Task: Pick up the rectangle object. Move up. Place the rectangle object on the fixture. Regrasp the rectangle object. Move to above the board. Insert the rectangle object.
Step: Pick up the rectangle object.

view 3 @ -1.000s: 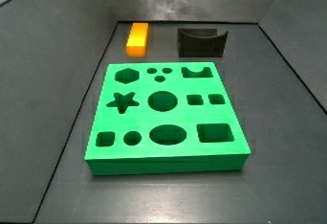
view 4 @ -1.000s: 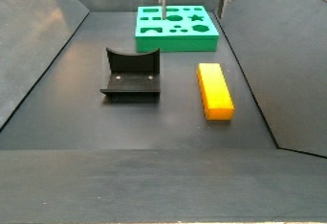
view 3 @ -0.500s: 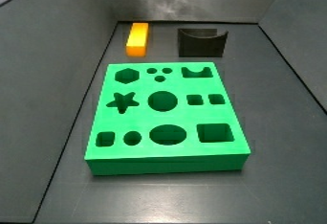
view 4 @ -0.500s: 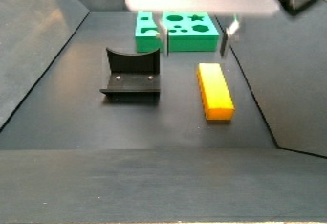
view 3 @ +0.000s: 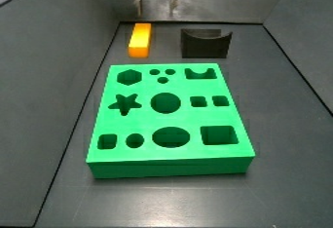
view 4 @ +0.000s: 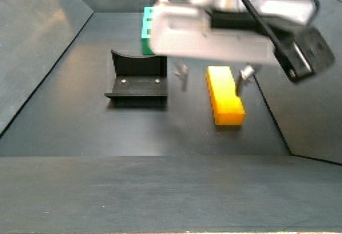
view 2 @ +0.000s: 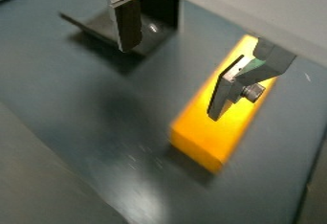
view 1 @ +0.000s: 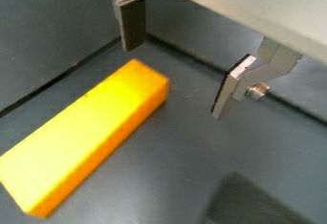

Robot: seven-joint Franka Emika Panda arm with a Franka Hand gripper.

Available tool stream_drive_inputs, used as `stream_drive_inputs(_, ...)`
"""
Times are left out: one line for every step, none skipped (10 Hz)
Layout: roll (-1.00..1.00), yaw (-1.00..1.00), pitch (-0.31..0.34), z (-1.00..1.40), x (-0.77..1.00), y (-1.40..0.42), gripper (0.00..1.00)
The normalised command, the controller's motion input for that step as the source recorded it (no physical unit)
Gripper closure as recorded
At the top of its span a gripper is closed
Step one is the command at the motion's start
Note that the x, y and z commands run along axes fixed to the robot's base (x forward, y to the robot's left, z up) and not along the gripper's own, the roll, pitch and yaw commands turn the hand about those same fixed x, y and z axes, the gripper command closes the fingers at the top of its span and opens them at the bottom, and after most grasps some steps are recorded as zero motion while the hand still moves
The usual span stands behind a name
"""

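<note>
End effector [view 1: 179,65] has come down towards the orange-yellow rectangular block [view 1: 84,132]; jaws wide open, empty (pick-up approach, block not yet straddled).

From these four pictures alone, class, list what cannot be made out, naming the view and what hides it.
- The green board: in a side view, mostly hidden behind the arm.
- The claw: in a side view, blurred at the top edge, so how high it hangs above the orange-yellow block is unclear.
- The fixture: in a wrist view, partly behind a finger.
- The block's far end: covered by the other finger.
</note>
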Motion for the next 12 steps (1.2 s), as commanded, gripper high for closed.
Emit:
stream_drive_inputs(0.04, 0.0, -0.08, -0.15, -0.38, 0.03, 0.0)
stream_drive_inputs(0.0, 0.0, -0.06, -0.15, -0.22, 0.05, 0.0)
stream_drive_inputs(0.03, 0.0, -0.157, -0.38, -0.29, 0.05, 0.0)
stream_drive_inputs(0.06, 0.0, -0.21, -0.53, -0.32, 0.0, 0.0)
stream_drive_inputs(0.05, 0.0, -0.217, -0.55, -0.29, 0.0, 0.0)
stream_drive_inputs(0.0, 0.0, -0.204, -0.47, -0.25, 0.03, 0.0)
stream_drive_inputs(0.0, 0.0, -0.199, -0.43, -0.23, 0.07, 0.0)
stream_drive_inputs(-0.03, 0.0, -0.173, -0.35, -0.21, 0.15, 0.0)
stream_drive_inputs(-0.1, 0.0, -0.14, -0.23, -0.2, 0.25, 0.0)
stream_drive_inputs(-0.06, 0.0, -0.083, -0.1, -0.09, 0.11, 0.0)
stream_drive_inputs(0.0, 0.0, 0.0, 0.0, 0.0, 0.0, 1.0)
stream_drive_inputs(0.0, 0.0, 0.0, 0.0, 0.0, 0.0, 1.0)
